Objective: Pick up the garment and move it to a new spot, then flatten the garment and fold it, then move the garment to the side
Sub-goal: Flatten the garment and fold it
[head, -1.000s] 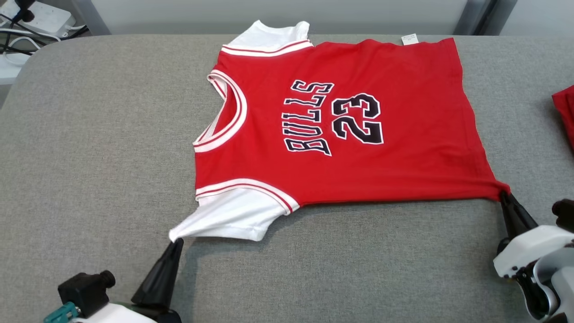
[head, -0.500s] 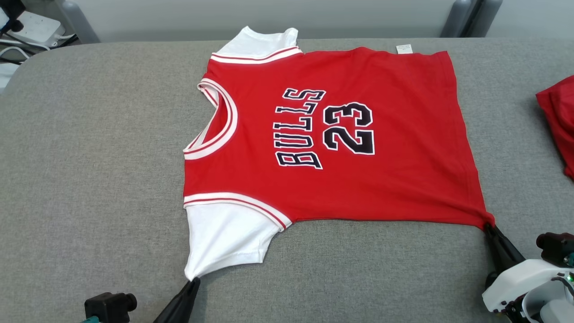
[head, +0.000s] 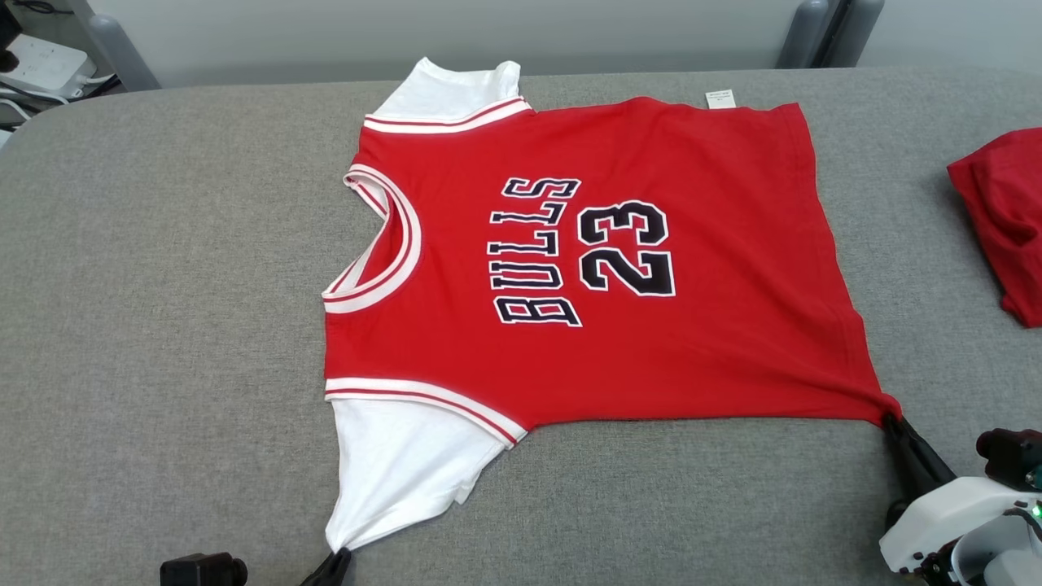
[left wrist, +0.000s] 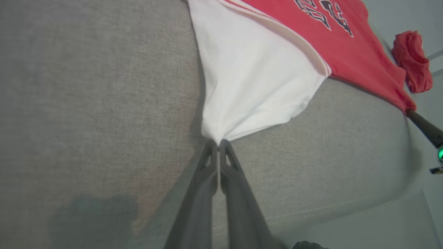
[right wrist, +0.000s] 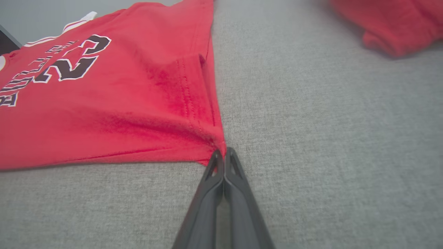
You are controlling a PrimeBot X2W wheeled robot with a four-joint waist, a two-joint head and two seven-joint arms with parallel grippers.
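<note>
Grey fabric tabletop (head: 163, 325) is carrying a red Bulls 23 jersey (head: 692, 325), which is lying spread flat near the middle, collar toward the robot's left. The left gripper (left wrist: 218, 141) is pinching the corner of the near white sleeve (left wrist: 249, 86), fingers pressed together on the cloth. The right gripper (right wrist: 224, 150) is likewise clamping the jersey's near hem corner. Another red garment (head: 1001, 220) is lying well apart at the right.
</note>
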